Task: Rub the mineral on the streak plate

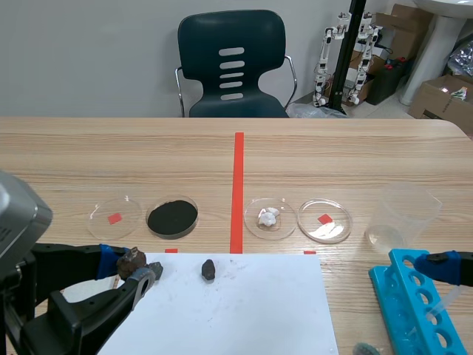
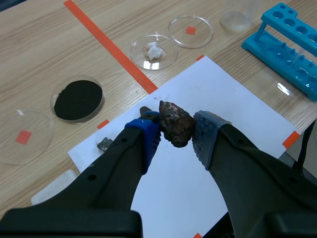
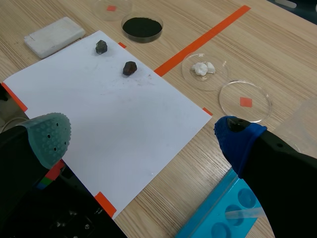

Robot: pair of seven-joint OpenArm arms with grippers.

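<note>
Left gripper (image 2: 176,133) pinches the brown mineral (image 2: 175,126) above the edge of the white paper (image 1: 244,310); the streak plate (image 3: 54,35) lies at the mineral's eight o'clock, off the paper. Right gripper (image 3: 143,136) stands spread.

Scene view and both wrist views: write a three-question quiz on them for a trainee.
1. True or false: the left gripper is shut on a mineral.
2. What lies in the dish just left of the tape line? A black powder; B white lumps; C nothing.
3. Fill in: the right gripper is ____.

Key: 1 true; 2 A; 3 open.
</note>
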